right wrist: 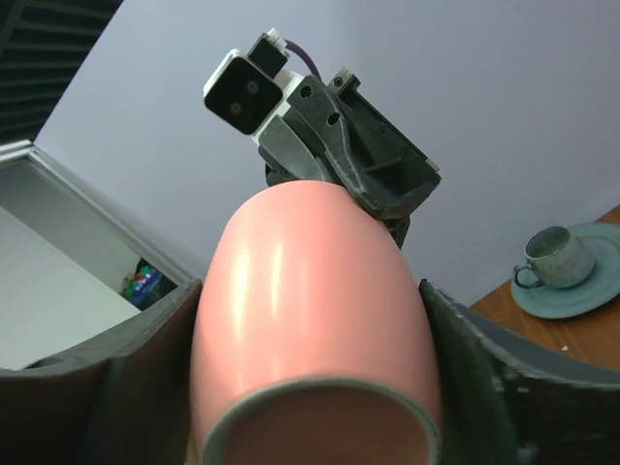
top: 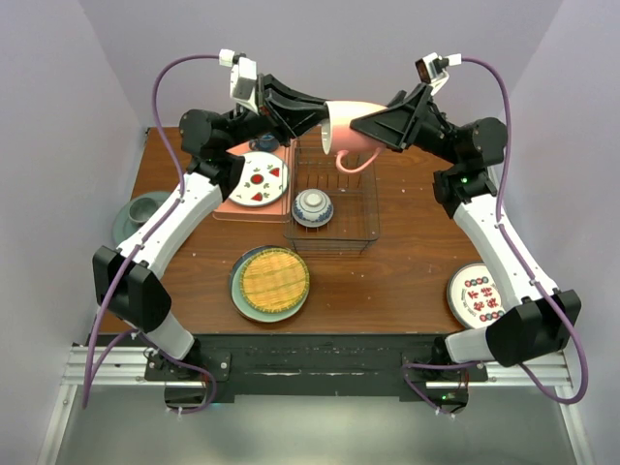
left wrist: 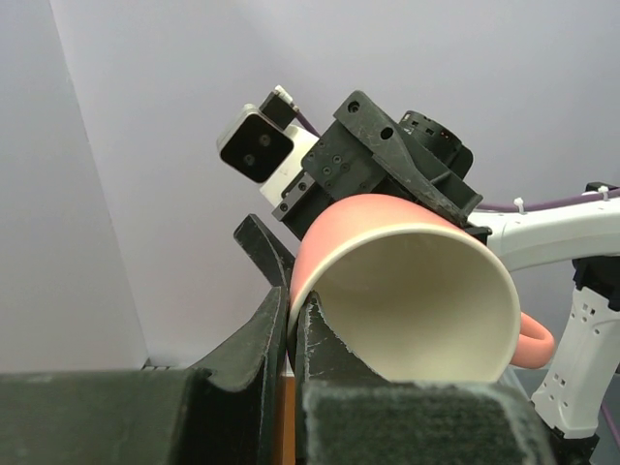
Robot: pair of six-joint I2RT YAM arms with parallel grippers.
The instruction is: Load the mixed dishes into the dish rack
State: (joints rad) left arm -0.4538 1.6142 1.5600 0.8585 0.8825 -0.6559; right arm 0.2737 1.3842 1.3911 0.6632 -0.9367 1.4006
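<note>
The pink mug hangs on its side in the air above the far end of the dish rack, between both arms. My left gripper is shut on its rim, one finger inside and one outside. My right gripper straddles the mug's body from the base end, and both fingers lie against its sides. A blue-and-white bowl sits inside the rack. A yellow woven plate lies on a teal-grey plate near the front.
A white plate with red marks rests on the pink tray left of the rack. Another marked white plate lies at the right front edge. A teal cup on a saucer sits at the table's left edge.
</note>
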